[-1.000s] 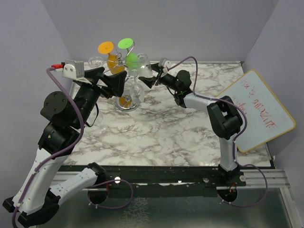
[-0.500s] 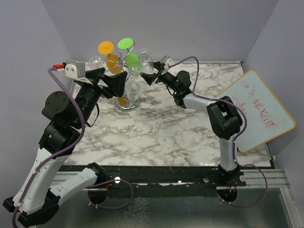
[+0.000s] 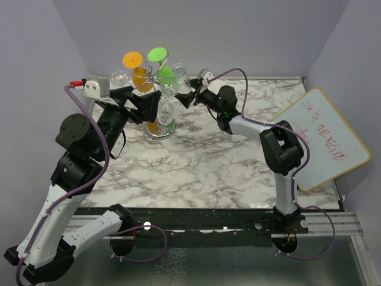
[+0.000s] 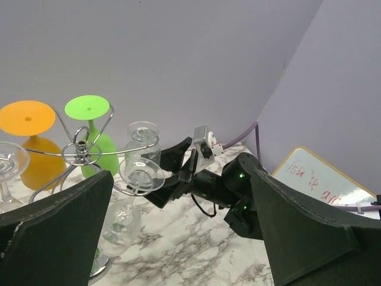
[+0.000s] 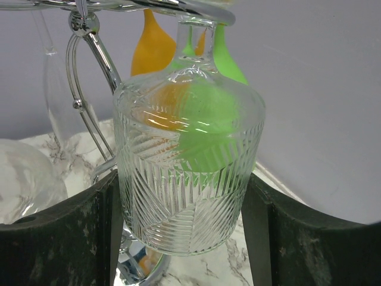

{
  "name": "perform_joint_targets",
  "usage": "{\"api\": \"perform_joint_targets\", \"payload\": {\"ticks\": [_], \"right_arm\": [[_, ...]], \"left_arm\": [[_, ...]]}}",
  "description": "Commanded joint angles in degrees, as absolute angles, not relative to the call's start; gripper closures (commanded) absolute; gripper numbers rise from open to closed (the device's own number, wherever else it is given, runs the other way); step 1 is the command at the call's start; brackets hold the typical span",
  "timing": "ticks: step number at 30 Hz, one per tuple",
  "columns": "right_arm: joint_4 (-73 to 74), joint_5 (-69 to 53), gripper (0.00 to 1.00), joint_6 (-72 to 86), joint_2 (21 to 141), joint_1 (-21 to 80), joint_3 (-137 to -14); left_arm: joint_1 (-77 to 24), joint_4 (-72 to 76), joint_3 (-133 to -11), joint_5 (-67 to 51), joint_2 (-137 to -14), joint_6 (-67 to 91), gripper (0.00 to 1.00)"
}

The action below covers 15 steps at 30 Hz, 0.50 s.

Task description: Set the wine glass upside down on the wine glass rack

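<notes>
At the rack [image 3: 161,122], the right gripper [image 3: 189,95] grasped the upside-down wine glass [image 5: 187,167] by its bowl, stem reaching up to a wire arm. The left gripper [image 3: 140,99] hung beside the rack, released and empty.

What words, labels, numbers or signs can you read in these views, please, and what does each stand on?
On the white, yellow-framed rectangular whiteboard at the right of the top view: several lines of red handwriting, too blurred and slanted to read.
No other text, brand or number is legible in any view.
</notes>
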<state>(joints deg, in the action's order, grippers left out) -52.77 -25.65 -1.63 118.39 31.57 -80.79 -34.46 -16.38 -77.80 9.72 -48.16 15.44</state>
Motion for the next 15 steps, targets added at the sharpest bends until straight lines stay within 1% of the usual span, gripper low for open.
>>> {"api": "perform_joint_targets", "payload": {"ticks": [1, 3, 5, 10, 15], "right_arm": [[-51.0, -28.1, 0.63, -2.5, 117.5, 31.5, -83.7], [-51.1, -28.8, 0.55, -2.5, 116.9, 31.5, -82.9], [-51.7, -28.8, 0.49, -2.6, 116.2, 31.5, -81.7], [-52.9, -28.8, 0.42, -2.2, 114.1, 31.5, -78.9], [-53.6, -28.9, 0.29, -1.7, 112.3, 31.5, -76.8]], "left_arm": [[-34.2, -16.1, -76.9, 10.4, -47.4, 15.6, 0.01], [-34.2, -16.0, -76.6, 10.6, -47.3, 15.6, 0.01], [-34.2, -16.2, -76.3, 10.6, -47.3, 15.5, 0.01], [-34.2, -17.9, -77.2, 10.5, -47.5, 14.3, 0.01], [-34.2, -19.8, -77.5, 11.4, -47.1, 13.3, 0.01]]}}
